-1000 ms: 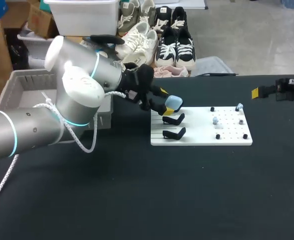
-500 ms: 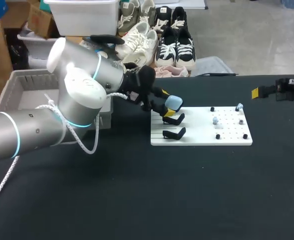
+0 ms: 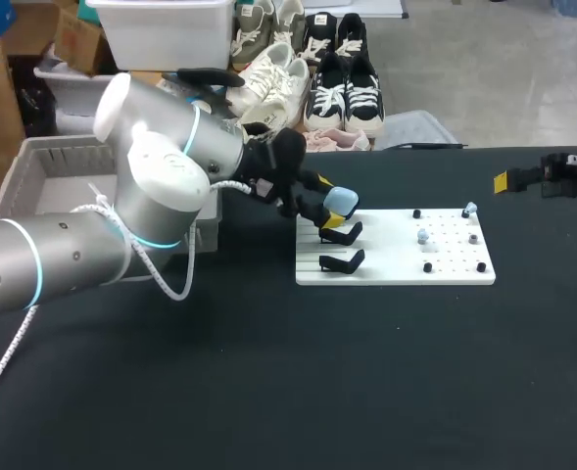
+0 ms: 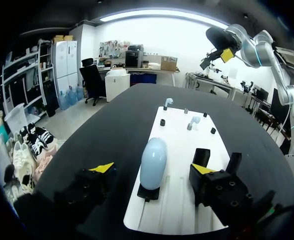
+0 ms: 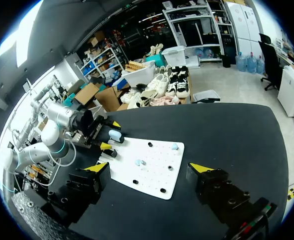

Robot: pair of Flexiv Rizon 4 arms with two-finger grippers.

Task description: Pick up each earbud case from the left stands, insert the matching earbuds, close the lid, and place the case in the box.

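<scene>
Left tool (image 4: 151, 168) wide around earbud case (image 4: 153, 156)

place: robot lab | evidence: left arm (image 3: 72, 255), right arm (image 4: 266, 47) at black table (image 3: 268, 392) | white peg plate (image 3: 396, 266) with stands (image 3: 343, 260)

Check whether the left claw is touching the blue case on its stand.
Apart. The left wrist view shows the blue case standing inside the open left claw, with a clear gap on both sides.

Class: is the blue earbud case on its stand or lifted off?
On its stand. The case sits upright on the black stand, the left gripper's open fingers clear of both sides.
</scene>
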